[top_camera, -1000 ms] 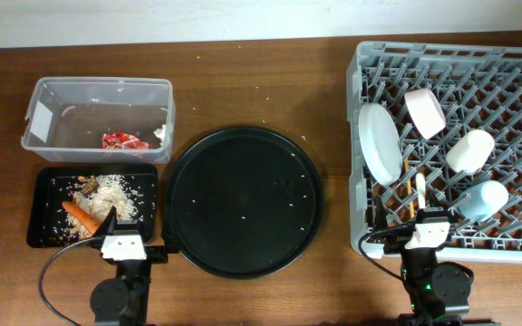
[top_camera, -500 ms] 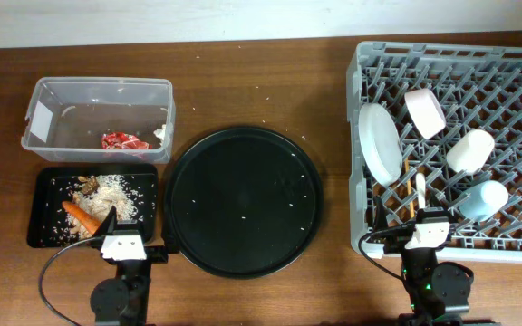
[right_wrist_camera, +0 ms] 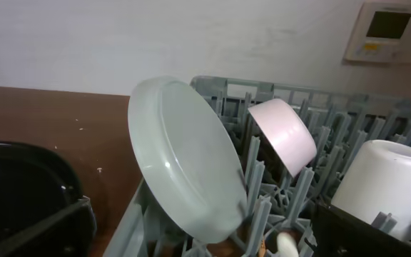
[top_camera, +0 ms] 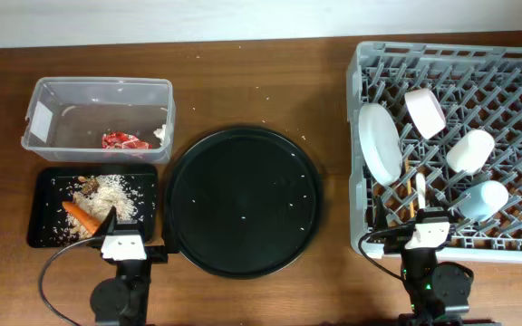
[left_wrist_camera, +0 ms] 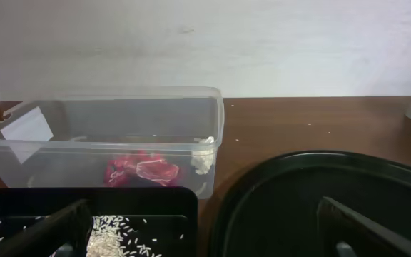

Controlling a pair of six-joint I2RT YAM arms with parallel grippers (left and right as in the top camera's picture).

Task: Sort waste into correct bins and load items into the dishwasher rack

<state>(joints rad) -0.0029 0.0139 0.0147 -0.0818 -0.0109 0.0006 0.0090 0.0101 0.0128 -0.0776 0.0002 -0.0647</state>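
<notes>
Both arms are parked at the near edge of the bench (top_camera: 261,72). The left claw (left_wrist_camera: 204,214) is spread wide with nothing between its fingers, and it looks over the near right corner of the shallow black tray (top_camera: 36,231). The right claw (right_wrist_camera: 202,214) is also spread wide and holds nothing; it sits at the near left edge of the grey rack (top_camera: 515,68).

At the far left stands the clear tub (top_camera: 98,82). Inside it, by the near wall, lies the red wrapper (top_camera: 123,140), and the crumpled white paper (top_camera: 160,133) is just to its right, against the right wall. The shallow black tray lies just near of the tub. It holds the rice pile (top_camera: 114,195), the carrot (top_camera: 82,214) on the near left side of the pile, and the small brown lump (top_camera: 86,184) at the far side. The large round black tray (top_camera: 243,199) is in the middle of the bench, with only a few grains on it.

In the rack, the white plate (top_camera: 379,142) stands on edge at the left side, tilted. The pink bowl (top_camera: 424,110) is beside it, further to the far side. The cream cup (top_camera: 470,151) and the light blue cup (top_camera: 483,199) stand upside down to the right. The white fork (top_camera: 420,192) stands near of the plate, and the thin sticks beside it are probably the chopsticks (top_camera: 405,195).
</notes>
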